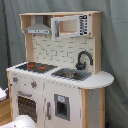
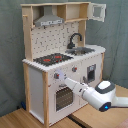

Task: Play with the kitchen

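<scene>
In the second exterior view the arm is reaching in from the foreground, its tool point(image 2: 64, 79) just short of the knob point(image 2: 57, 76) just above the oven door point(image 2: 61, 97) of the kitchen point(image 2: 60, 65), though I cannot tell whether it is apart or together. The kitchen is standing on the wooden floor point(image 2: 20, 119), and it is looking stiff, bulky and too heavy to lift. Its small moving parts are probably offering the best hold: the knobs and door nearest the tool, then the black faucet point(image 2: 75, 39) beyond the hob point(image 2: 52, 59).

Looked like a robot lab setup, not a real home. A grey curtain point(image 1: 115, 60) hung behind the kitchen point(image 2: 65, 60), with the robot arm point(image 2: 95, 92) in front.
</scene>
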